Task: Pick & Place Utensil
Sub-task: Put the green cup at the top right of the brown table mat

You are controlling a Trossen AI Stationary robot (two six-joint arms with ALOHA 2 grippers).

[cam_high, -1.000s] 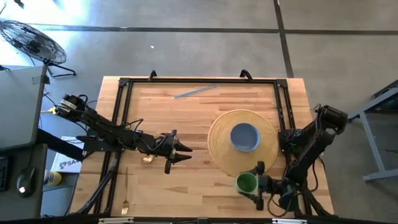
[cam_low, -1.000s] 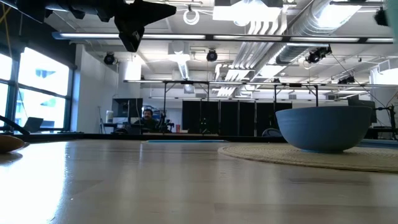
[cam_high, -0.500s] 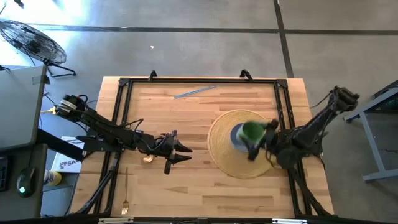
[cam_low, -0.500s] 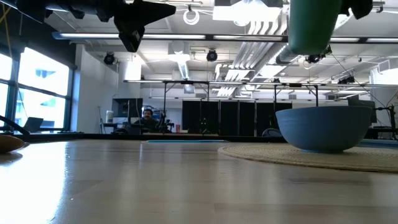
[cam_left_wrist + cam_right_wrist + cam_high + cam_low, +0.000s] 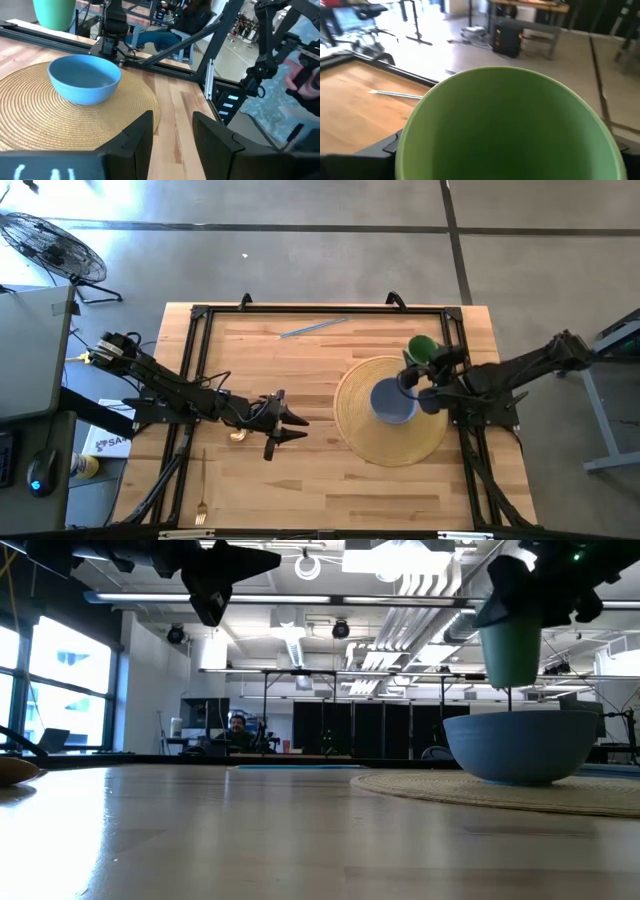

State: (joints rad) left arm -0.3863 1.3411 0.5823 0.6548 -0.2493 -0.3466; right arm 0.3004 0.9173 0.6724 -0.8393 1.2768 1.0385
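The right gripper [image 5: 425,360] holds a green cup [image 5: 421,347] with its fingers closed on the cup wall. The cup hangs in the air above the table [image 5: 300,480], over the 1 o'clock edge of the round woven mat [image 5: 360,430]. In the low view, the cup [image 5: 511,645] is upright, mouth up, clear of the blue bowl [image 5: 520,745] below it. In the right wrist view, the cup's open mouth [image 5: 510,130] fills most of the picture.

The blue bowl [image 5: 392,400] stands on the mat, slightly toward 1 o'clock from the mat's centre. The bowl is empty in the left wrist view [image 5: 85,82].

The left gripper [image 5: 290,425] hovers above the table at 9 o'clock from the mat, well apart from it. Its fingers [image 5: 137,142] stand moderately open and hold nothing.

Utensil positions:
- A gold spoon [image 5: 237,436] lies on the table just beside the left arm.
- A gold fork [image 5: 201,490] lies near the table's 7 o'clock corner.
- A thin blue utensil [image 5: 312,328] lies near the 12 o'clock edge; its type cannot be determined.
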